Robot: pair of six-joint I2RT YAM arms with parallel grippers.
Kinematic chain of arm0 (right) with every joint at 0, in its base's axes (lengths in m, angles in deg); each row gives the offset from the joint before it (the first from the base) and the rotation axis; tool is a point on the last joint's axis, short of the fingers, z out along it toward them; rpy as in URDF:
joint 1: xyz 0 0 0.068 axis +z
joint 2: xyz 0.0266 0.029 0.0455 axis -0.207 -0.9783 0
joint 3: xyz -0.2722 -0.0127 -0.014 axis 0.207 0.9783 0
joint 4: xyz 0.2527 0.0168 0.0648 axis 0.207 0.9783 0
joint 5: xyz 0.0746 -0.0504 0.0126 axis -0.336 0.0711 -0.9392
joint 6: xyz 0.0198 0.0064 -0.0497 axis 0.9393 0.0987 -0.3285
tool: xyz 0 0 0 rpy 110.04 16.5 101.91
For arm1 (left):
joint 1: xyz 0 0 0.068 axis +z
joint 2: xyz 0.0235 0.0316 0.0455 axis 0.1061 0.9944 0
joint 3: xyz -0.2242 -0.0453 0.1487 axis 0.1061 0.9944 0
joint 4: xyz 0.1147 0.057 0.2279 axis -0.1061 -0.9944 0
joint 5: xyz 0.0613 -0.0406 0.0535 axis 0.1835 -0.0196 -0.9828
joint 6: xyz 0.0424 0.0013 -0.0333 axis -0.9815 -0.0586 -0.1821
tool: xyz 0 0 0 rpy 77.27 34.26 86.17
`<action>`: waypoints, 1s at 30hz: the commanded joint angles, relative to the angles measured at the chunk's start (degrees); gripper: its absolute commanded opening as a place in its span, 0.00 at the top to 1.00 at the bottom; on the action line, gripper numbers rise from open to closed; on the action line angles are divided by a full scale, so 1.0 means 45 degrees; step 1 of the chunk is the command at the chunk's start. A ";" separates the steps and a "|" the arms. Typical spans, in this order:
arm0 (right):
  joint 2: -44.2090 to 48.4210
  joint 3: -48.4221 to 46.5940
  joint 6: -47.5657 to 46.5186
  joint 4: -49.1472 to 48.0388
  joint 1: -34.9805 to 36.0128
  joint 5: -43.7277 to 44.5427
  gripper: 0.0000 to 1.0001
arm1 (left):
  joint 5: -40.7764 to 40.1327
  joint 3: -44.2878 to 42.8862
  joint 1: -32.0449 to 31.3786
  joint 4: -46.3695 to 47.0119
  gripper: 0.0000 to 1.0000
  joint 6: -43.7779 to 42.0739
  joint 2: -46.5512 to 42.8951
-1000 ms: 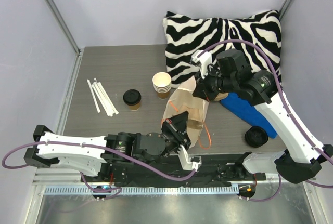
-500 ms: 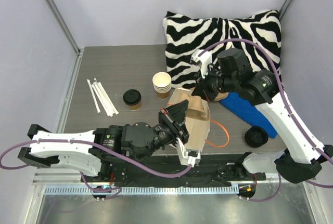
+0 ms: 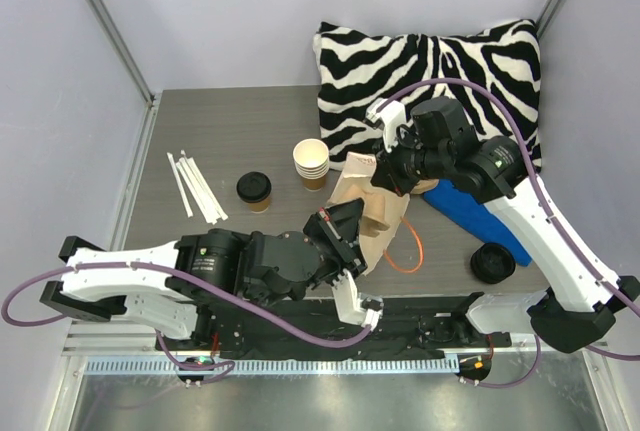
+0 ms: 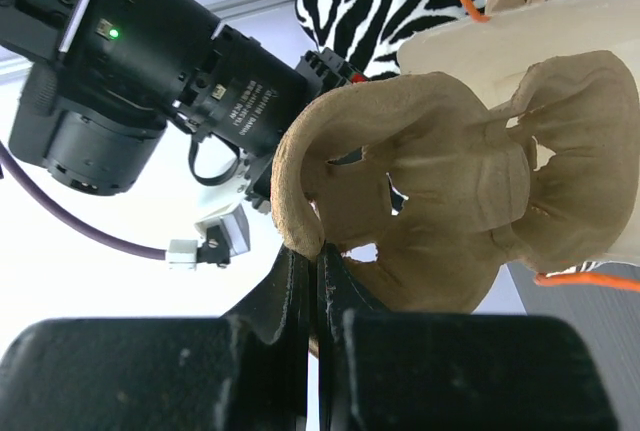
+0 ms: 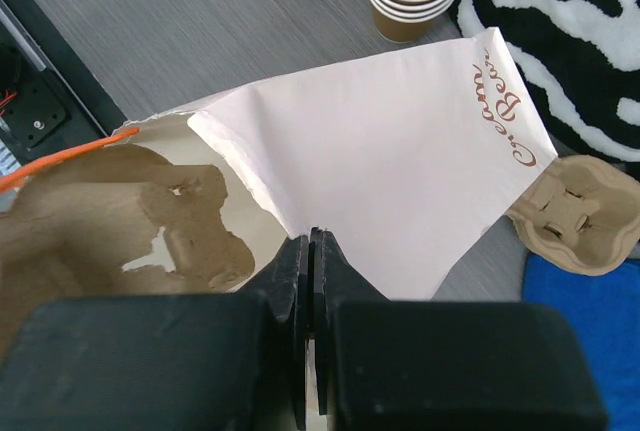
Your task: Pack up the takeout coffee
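1. Left gripper (image 4: 312,251): jaws pressed together on the rim of a moulded pulp cup carrier (image 4: 450,191). The carrier lies partly inside the mouth of the paper bag (image 5: 400,141).
2. Right gripper (image 5: 310,243): jaws clamped on the bag's upper edge, with the mouth gaping. Pale lining and brown script show on the bag.
3. The bag is at mid-table, toward the near edge, between the two arms. Its orange handle loop (image 3: 408,251) sticks out in the air to its right.
4. Takeout coffee (image 3: 254,191): upright on the table with its lid on, left of the bag and apart from it. Neither gripper touches it.
5. Stack of lidless cups (image 3: 311,162): right of the coffee and slightly farther back, beside the bag's far corner.
6. White sticks (image 3: 195,187) lie left of the coffee.
7. A second pulp carrier (image 5: 575,216) lies just right of the bag, next to a blue flat item (image 3: 475,213).
8. Black lids (image 3: 492,263) sit at near right. The zebra cushion (image 3: 430,66) is at far right.
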State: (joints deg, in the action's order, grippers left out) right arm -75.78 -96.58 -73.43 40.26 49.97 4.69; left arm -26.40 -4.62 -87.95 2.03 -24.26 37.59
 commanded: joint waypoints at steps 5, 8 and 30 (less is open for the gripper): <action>0.0283 -0.0021 0.0033 -0.0516 0.0028 0.0257 0.99 | -0.0161 -0.0905 -0.0294 -0.0045 1.00 0.0145 0.0375; 0.0264 -0.0138 0.0053 -0.0516 0.0028 0.0023 0.99 | -0.0162 -0.0495 -0.0274 0.0697 1.00 0.0653 0.0317; -0.0400 -0.1017 0.0325 0.0050 0.0047 -0.2906 0.99 | 0.1439 0.2181 0.2108 0.2203 1.00 0.1864 -0.0758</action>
State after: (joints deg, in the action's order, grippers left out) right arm -77.20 -98.28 -73.49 40.79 49.97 -4.58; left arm -22.27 4.51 -79.58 8.55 -18.32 35.88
